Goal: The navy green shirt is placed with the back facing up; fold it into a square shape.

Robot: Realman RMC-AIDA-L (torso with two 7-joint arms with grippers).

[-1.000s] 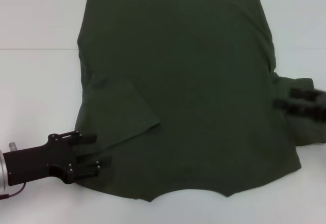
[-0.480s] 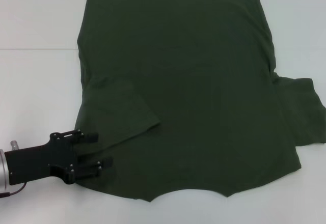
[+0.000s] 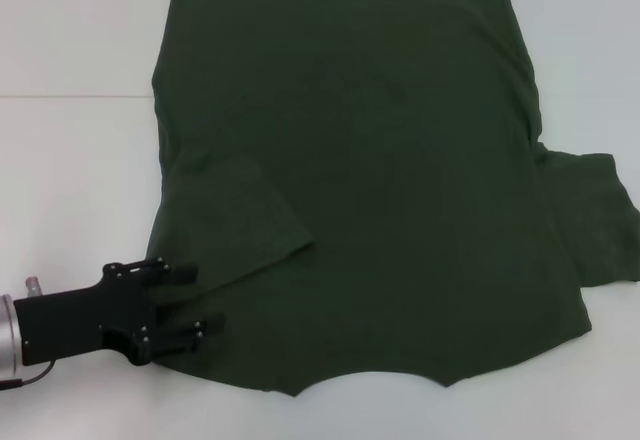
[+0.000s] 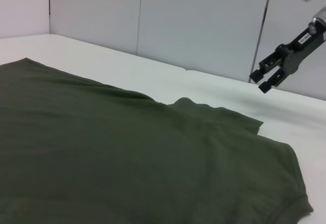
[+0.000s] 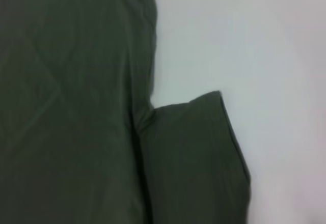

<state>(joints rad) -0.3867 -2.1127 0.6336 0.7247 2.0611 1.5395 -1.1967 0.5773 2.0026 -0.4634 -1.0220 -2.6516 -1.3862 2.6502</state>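
Left gripper (image 3: 195, 303) sits at the lower left of the head view, fingers parted wide with one over the cloth and one lower at the shirt's near-left edge, nothing pinched between them that I can tell. Probably lined up to take that edge for a fold toward the middle. Shirt (image 3: 370, 180) fills most of the frame, centre to upper right, spread flat on the white table (image 3: 70, 160), plain back up, no lettering showing. Hem runs along the top of the frame; collar end lies at the bottom edge, with a shallow curved notch at lower centre. Left sleeve (image 3: 235, 215) already lies folded in over the body, left of centre, its cuff slanting toward the lower right. That likely explains the gripper's spot just below it. Right sleeve (image 3: 590, 215) still sticks out flat at the right edge, unfolded, so the outline is not yet square. Right gripper (image 4: 270, 74) is absent from the head view; the left wrist view shows it raised in the upper right of that frame, well above the table and apart from the cloth, fingers wide apart and empty. Right wrist view looks down on the spread sleeve and bare table beside it.
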